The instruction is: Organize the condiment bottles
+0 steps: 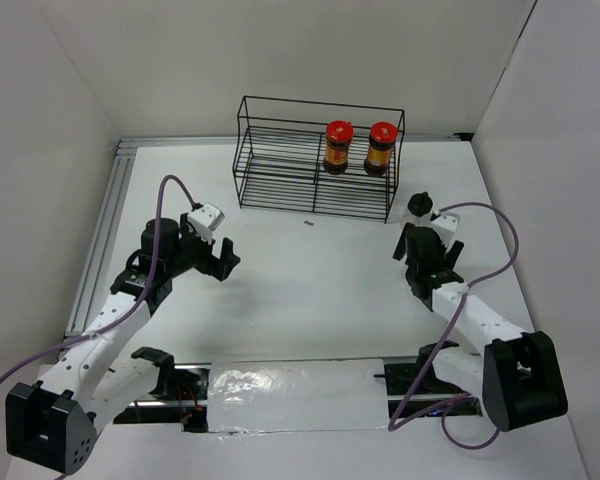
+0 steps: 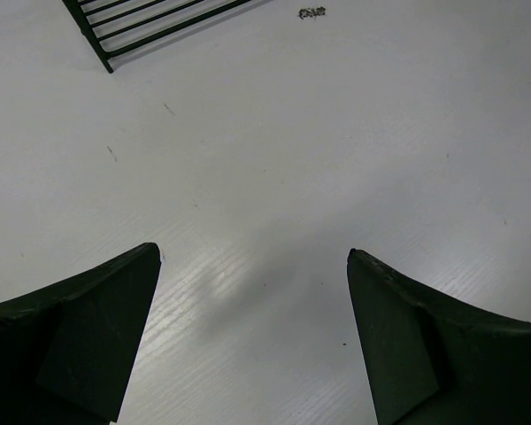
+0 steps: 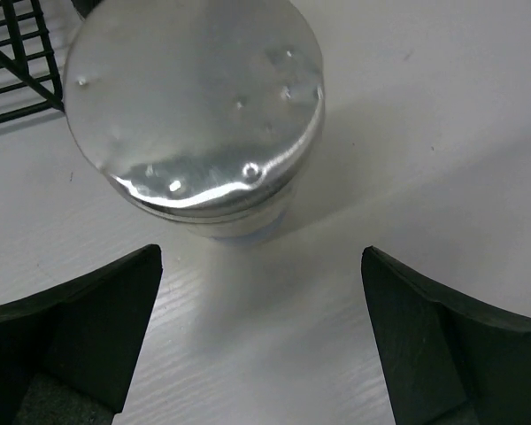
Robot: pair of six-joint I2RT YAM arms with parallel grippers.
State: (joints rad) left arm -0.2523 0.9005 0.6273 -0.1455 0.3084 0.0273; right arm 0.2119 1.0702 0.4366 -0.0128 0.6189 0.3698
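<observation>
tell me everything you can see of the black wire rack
The black wire rack is an open grid of thin metal rods with shelves, upright at the far side of the white table. Its left half is bare; two amber bottles with red caps stand on its right half. Nothing else touches it.

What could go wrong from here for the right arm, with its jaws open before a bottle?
1. The right jaws stand open, but the shiny-capped bottle stands ahead of them, not between; an off-centre advance could tip it.
2. The wire rack is close beside this bottle; the jaws might catch it.
</observation>
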